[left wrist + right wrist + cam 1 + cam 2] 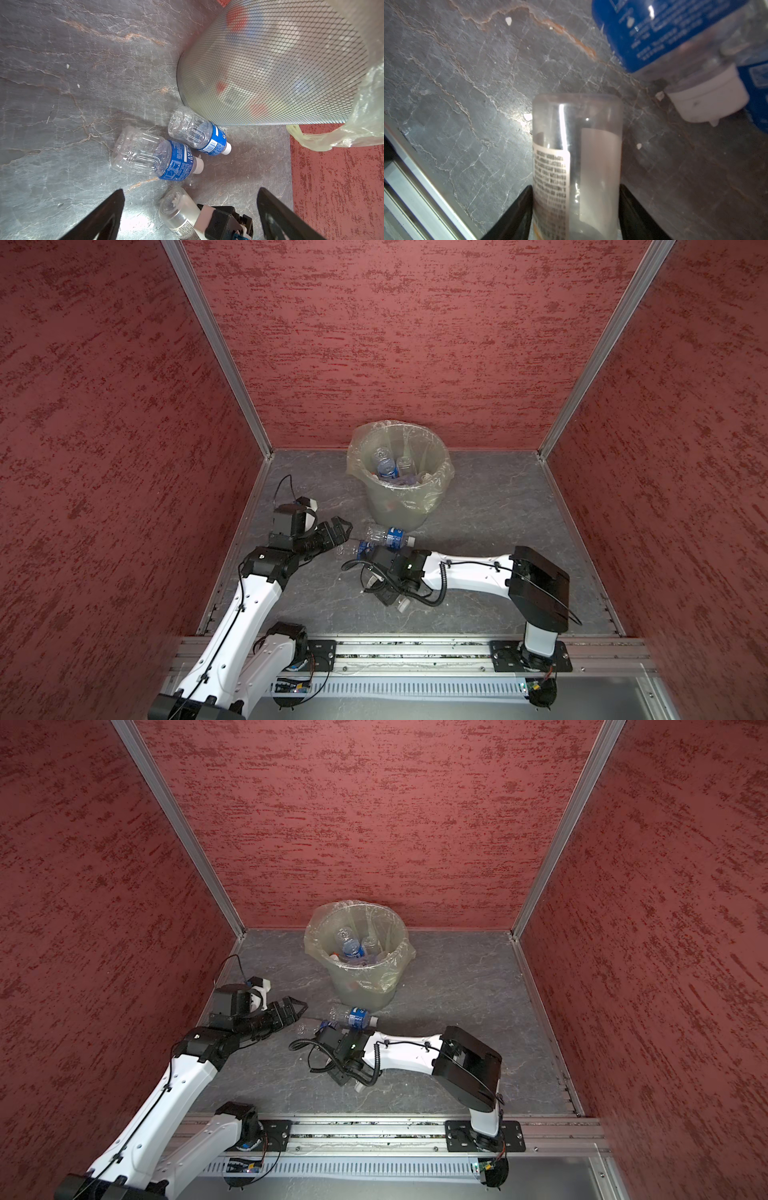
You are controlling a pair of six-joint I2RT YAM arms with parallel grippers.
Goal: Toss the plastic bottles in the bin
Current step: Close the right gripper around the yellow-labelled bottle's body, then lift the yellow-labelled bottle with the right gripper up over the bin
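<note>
- Mid-worktop [498, 510], on the near side of the other loose bottles, the right end effector [576, 187] has a jaw against each side of a clear bottle [577, 145] lying flat. The hold sits toward the neck end, with the flat base pointing away.
- The clear bottle is a smooth, straight-sided cylinder of thin glossy plastic with a white printed label. It will likely dent, so squeeze only until it stops slipping.
- The step in hand looks like the pick-up. It is best to lift straight up first, because a white cap of the blue bottles [158, 158] lies just beside the clear bottle.
- The left end effector [338, 531] is spread wide and empty, aimed at the same cluster from the left edge's side. The right arm's path should stay clear of it.
- The two blue bottles lie side by side, ribbed and clear with blue labels. The farther one rests at the foot of the bin; I cannot tell whether they touch.
- The worktop is grey, veined and stone-like, with small white flecks.
- The bin [395, 506] stands at the middle of the far edge. It is round and tapered, and its wall shows as fine mesh in the left wrist view.
- A crinkled translucent liner [440, 472] drapes over the rim, so carry the bottle high above it and release over the opening.
- Several binned bottles [386, 468] lie inside.
</note>
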